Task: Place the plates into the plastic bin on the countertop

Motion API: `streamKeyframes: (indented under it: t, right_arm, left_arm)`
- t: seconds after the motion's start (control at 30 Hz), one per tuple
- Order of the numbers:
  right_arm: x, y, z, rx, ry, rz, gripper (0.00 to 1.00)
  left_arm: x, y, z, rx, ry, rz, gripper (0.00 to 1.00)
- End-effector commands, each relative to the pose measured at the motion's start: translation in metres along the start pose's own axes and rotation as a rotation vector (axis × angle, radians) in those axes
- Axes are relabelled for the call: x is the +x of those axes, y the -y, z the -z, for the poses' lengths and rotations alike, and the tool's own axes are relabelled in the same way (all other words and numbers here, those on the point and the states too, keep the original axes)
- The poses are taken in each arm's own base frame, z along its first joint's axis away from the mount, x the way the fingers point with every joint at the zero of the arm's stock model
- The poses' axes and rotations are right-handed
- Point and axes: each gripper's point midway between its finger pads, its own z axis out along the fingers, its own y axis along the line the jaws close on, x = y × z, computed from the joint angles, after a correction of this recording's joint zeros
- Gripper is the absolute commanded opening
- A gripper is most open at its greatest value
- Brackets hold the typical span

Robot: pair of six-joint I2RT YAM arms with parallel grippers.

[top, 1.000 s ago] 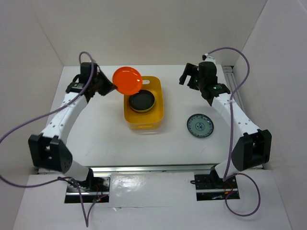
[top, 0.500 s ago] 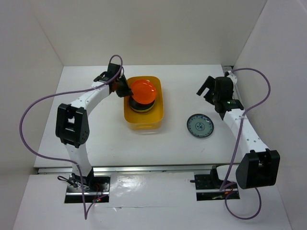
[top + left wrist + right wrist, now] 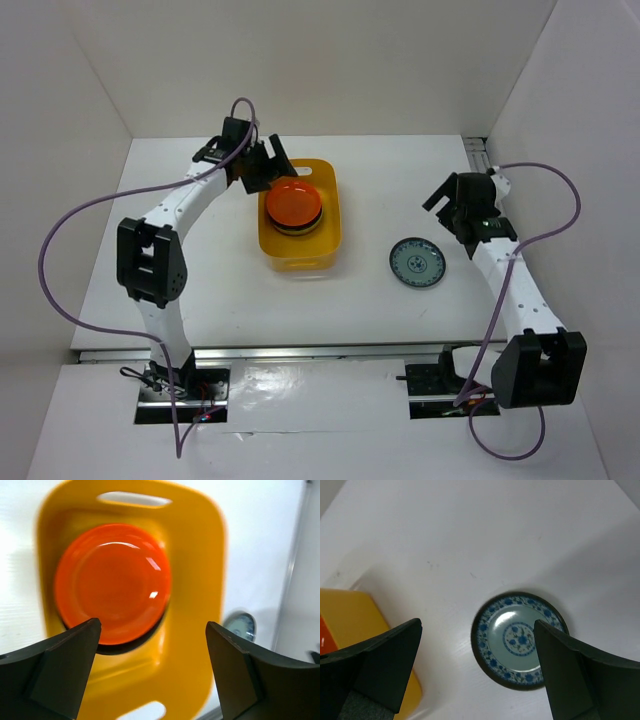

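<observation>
since a second ago the left gripper (image 3: 268, 165) has let go of the orange plate (image 3: 293, 203), which now lies on a dark plate inside the plastic bin (image 3: 300, 262). its jaws stand wide over the bin's far-left corner. the patterned plate (image 3: 416, 263) lies right of the bin on the countertop (image 3: 220, 270), apparently just nearward of the open, empty right gripper (image 3: 442, 197), the closer arm.

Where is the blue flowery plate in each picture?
Top external: the blue plate sits right of centre.
Left wrist: the blue plate peeks out at the lower right.
Right wrist: the blue plate fills the lower middle.
Shared landmark: the yellow bin, seen in all three.
</observation>
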Motion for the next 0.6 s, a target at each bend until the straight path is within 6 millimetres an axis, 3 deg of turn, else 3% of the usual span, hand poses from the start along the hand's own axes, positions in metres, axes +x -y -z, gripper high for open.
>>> streamKeyframes:
  t: [0.0,0.1,0.2,0.4,0.57]
  right_arm:
    - [0.041,0.048,0.006,0.168,-0.118,-0.072,1.00]
    - [0.076,0.064,0.004,0.185,-0.226,-0.146,1.00]
    - [0.102,0.081,0.004,0.222,-0.286,-0.171,1.00]
    - [0.129,0.096,0.005,0.240,-0.322,-0.229,1.00]
    - [0.150,0.105,0.001,0.245,-0.358,-0.241,1.00]
  left_arm:
    - [-0.026,0.074,0.065,0.205,0.089,-0.113,1.00]
    - [-0.035,0.093,0.102,0.243,0.124,-0.138,1.00]
    - [-0.036,0.099,0.126,0.244,0.129,-0.158,1.00]
    - [-0.044,0.081,0.167,0.193,0.183,-0.180,1.00]
    - [-0.042,0.054,0.180,0.154,0.182,-0.148,1.00]
